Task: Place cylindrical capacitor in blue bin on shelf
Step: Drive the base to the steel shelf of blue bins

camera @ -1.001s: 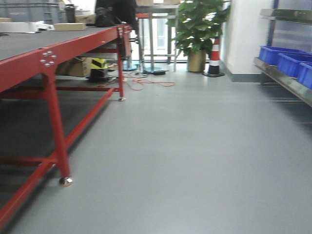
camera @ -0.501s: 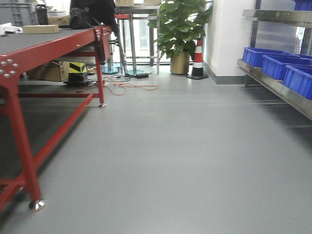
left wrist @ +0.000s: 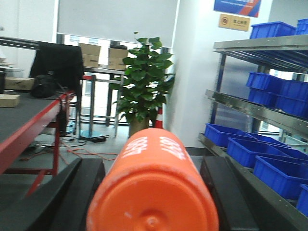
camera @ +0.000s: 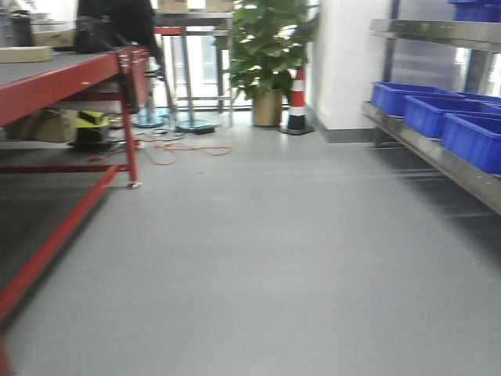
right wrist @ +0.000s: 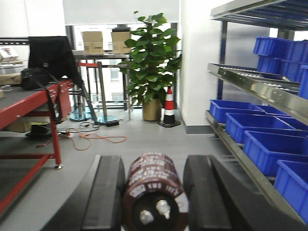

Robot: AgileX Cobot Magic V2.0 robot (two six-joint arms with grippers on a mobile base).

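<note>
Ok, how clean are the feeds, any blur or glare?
Front view: motion blur throughout, bins soft-edged. Left wrist: capacitor close and out of focus, background sharper. Right wrist: dark can soft, windows beside the plant washed out.

The orange cylindrical capacitor [left wrist: 154, 187] has a smooth, softly shiny, plastic-looking sleeve; the dark brown can-shaped capacitor [right wrist: 155, 192] looks glossier (its two end terminals seem bare metal). The steel shelf [right wrist: 255, 88] shows a shiny brushed rail, the blue plastic bins [right wrist: 262, 126] a faint gloss.
</note>
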